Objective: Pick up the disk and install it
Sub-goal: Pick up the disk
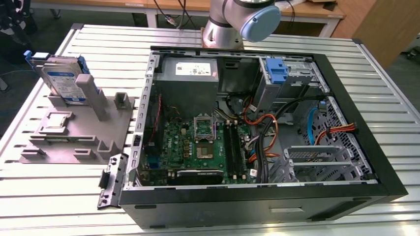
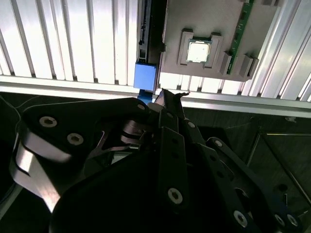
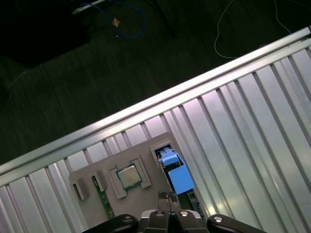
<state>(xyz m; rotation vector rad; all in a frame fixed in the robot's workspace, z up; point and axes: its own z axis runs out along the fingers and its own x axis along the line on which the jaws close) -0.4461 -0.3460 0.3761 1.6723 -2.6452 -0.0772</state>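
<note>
The disk (image 1: 62, 78) stands on edge in a slot of the grey fixture block (image 1: 78, 132) at the exterior view's left, silver with a blue-and-white label and a blue carrier. In both wrist views I look down on it from well above: its blue carrier end (image 3: 176, 174) (image 2: 146, 76) sticks up beside the fixture. My gripper (image 3: 166, 195) (image 2: 169, 94) hangs high over that end, fingertips together, shut with nothing between them. It is apart from the disk.
The open computer case (image 1: 262, 196) lies at the exterior view's right, with a blue bracket (image 1: 276, 71) in its upper bay and a metal drive cage (image 1: 321, 160). A processor chip (image 3: 129, 176) and a memory stick (image 3: 103, 196) sit on the fixture. The slatted table's edge (image 3: 194, 87) borders dark floor.
</note>
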